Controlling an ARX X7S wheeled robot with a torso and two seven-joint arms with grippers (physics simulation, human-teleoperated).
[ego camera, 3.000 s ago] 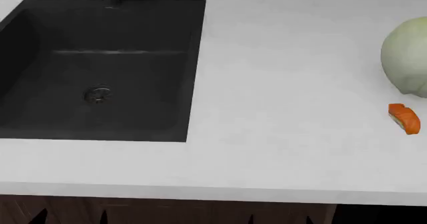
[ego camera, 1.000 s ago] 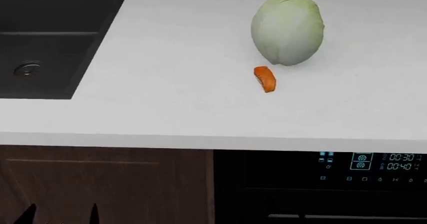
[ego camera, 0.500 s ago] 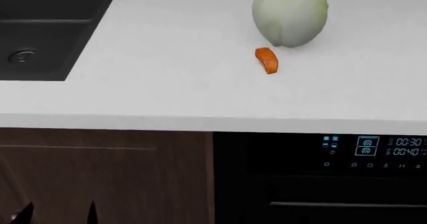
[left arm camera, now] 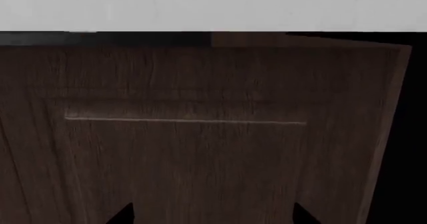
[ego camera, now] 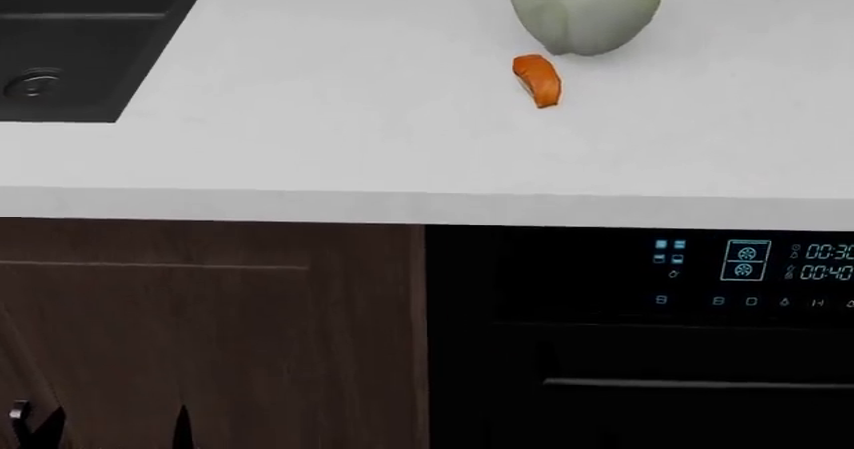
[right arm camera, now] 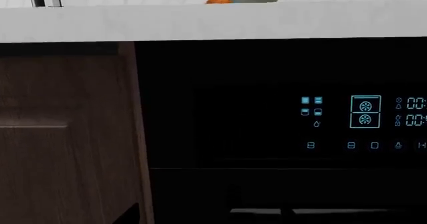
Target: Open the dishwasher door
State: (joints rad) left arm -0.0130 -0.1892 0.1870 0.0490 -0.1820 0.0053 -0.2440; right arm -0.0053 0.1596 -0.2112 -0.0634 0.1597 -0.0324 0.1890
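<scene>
The dishwasher door (ego camera: 627, 414) is a glossy black panel under the counter at the right of the head view, with a thin silver bar handle (ego camera: 694, 382) and blue-lit control icons (ego camera: 741, 261) above it. It is shut. In the right wrist view the door (right arm camera: 200, 194) and its handle (right arm camera: 320, 211) lie straight ahead. My right gripper (right arm camera: 213, 220) is open; one fingertip (right arm camera: 127, 216) shows and the other is lost against the black panel. My left gripper (left arm camera: 213, 219) is open and empty, facing the brown cabinet door (left arm camera: 200, 149). Its fingertips (ego camera: 180, 427) show in the head view.
A white countertop (ego camera: 334, 149) runs above the fronts. On it stand a pale green cabbage (ego camera: 587, 4) and a small orange piece (ego camera: 537, 77). A black sink (ego camera: 80, 39) is at the far left. The brown wood-grain cabinet door (ego camera: 214, 339) adjoins the dishwasher's left side.
The head view has swung right from the sink and tilted down. The counter has slid up the frame, and more of the dishwasher front with its handle now shows.
</scene>
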